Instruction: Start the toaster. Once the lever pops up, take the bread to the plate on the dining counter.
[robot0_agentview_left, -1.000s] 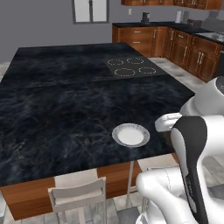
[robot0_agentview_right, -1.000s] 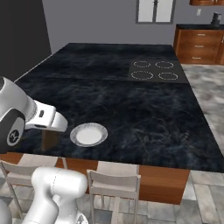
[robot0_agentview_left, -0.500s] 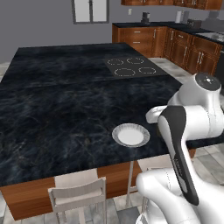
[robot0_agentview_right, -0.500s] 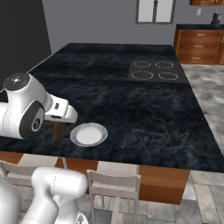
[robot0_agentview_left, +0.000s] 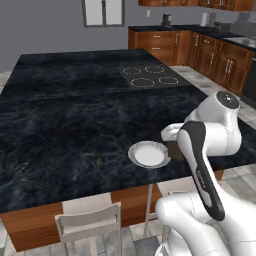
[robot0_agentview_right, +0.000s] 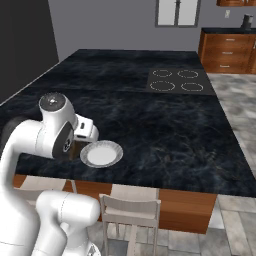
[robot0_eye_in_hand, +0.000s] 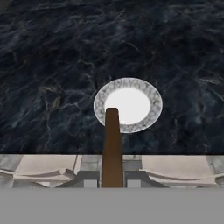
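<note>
The small white plate (robot0_agentview_left: 149, 154) (robot0_agentview_right: 101, 153) (robot0_eye_in_hand: 128, 105) lies near the front edge of the black marbled dining counter (robot0_agentview_left: 75, 115) (robot0_agentview_right: 165, 125) (robot0_eye_in_hand: 52, 52). My gripper (robot0_eye_in_hand: 112, 181) is shut on the bread (robot0_eye_in_hand: 112, 148), a thin dark brown slice seen edge-on, whose far end reaches over the plate's near rim. In the base views the bread (robot0_agentview_left: 175, 150) (robot0_agentview_right: 75, 149) hangs below the hand (robot0_agentview_left: 171, 133) (robot0_agentview_right: 86, 129), right beside the plate, just above the counter. The toaster is out of view.
Four cooktop rings (robot0_agentview_left: 147, 75) (robot0_agentview_right: 175, 80) sit at the far side of the counter. Pale chairs (robot0_agentview_left: 90, 220) (robot0_agentview_right: 130, 210) stand along its front edge below the plate. Wood cabinets with a narrower black counter (robot0_agentview_left: 210, 35) line the back right wall.
The arm has swung in and risen, carrying the hand and the bread sideways toward the plate. The plate and the base stayed put.
</note>
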